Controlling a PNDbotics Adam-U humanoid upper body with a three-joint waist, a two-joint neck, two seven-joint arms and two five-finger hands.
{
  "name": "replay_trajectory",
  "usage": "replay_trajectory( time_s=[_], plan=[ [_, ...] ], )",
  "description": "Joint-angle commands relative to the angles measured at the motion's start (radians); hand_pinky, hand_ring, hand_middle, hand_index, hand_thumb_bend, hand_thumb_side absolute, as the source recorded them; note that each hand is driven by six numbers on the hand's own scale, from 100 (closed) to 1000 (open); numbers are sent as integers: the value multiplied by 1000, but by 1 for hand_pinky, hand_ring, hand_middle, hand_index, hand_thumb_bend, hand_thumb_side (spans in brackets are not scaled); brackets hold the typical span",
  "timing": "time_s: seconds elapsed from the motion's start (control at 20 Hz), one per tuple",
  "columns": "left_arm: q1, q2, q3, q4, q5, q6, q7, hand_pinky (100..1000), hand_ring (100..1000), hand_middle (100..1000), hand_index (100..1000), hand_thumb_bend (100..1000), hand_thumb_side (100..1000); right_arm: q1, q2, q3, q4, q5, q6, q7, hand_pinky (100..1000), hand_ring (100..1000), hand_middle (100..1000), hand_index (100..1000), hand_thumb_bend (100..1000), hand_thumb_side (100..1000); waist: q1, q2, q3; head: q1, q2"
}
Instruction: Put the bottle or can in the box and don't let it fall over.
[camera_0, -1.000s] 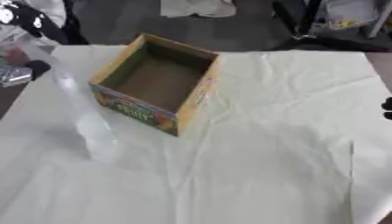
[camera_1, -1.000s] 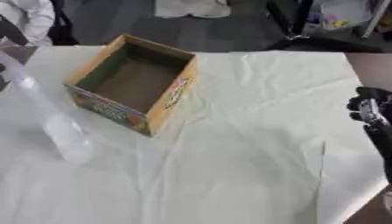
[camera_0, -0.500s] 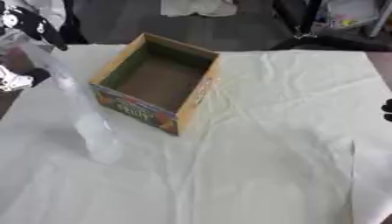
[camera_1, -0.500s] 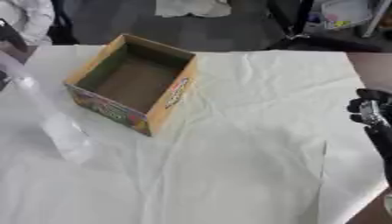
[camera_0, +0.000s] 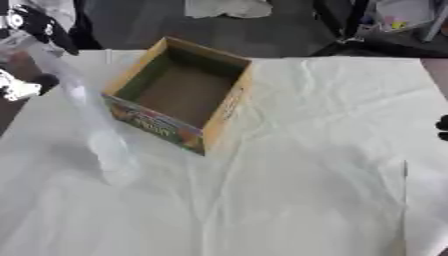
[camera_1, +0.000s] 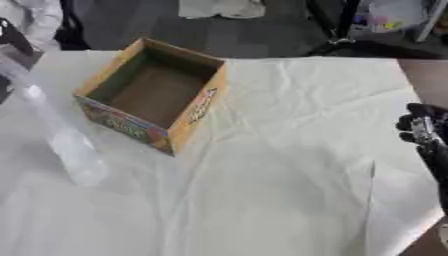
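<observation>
A tall clear plastic bottle (camera_0: 94, 131) stands on the white cloth left of the box, its base near the box's front corner and its top reaching the left edge. The open cardboard box (camera_0: 183, 95) with printed sides sits at the back left of the table, and nothing shows inside it. My left hand (camera_0: 24, 86) shows blurred at the left edge by the bottle's upper part. Whether it holds the bottle cannot be made out. Far from both, my right hand (camera_1: 423, 134) rests at the right edge with relaxed fingers and nothing in it.
A creased white cloth (camera_0: 306, 165) covers the table. Dark floor with a white rag (camera_0: 226, 8) and some equipment lies beyond the far edge. A brown table edge shows at the lower right corner (camera_1: 430, 245).
The blurred left hand has shifted a little at the left edge by the bottle's top. The bottle's base and the box stay in place. The right hand has not moved.
</observation>
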Motion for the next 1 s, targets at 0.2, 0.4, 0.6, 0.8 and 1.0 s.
replay_trajectory(
  time_s=[0.2, 0.4, 0.6, 0.8, 1.0],
  plan=[
    [-17, 17, 25, 15, -9, 3, 4, 876, 850, 776, 833, 118, 202, -5, -11, -6, -12, 8, -1, 2, 729, 700, 601, 729, 100, 629, 1, -10, 1, 2, -9],
    [-17, 15, 28, 22, -9, 5, 3, 873, 845, 754, 826, 106, 189, -7, -8, -4, -12, 7, 1, 5, 729, 700, 602, 730, 100, 632, 2, -9, 1, 1, -10],
    [-16, 15, 29, 19, 13, 6, -5, 870, 842, 740, 818, 100, 199, -6, -6, -4, -12, 9, 3, 5, 730, 700, 602, 730, 100, 633, 1, -9, 2, 1, -5],
    [-19, 20, 34, 13, 38, 11, -17, 871, 843, 743, 818, 100, 200, -3, -6, -4, -12, 10, 6, 5, 730, 701, 603, 730, 100, 635, 1, -11, 5, 0, -4],
    [-21, 28, 40, 6, 53, 17, -26, 871, 844, 745, 817, 100, 186, -2, -6, -2, -12, 9, 6, 7, 731, 701, 603, 730, 100, 636, 2, -13, 7, -2, -5]
  ],
)
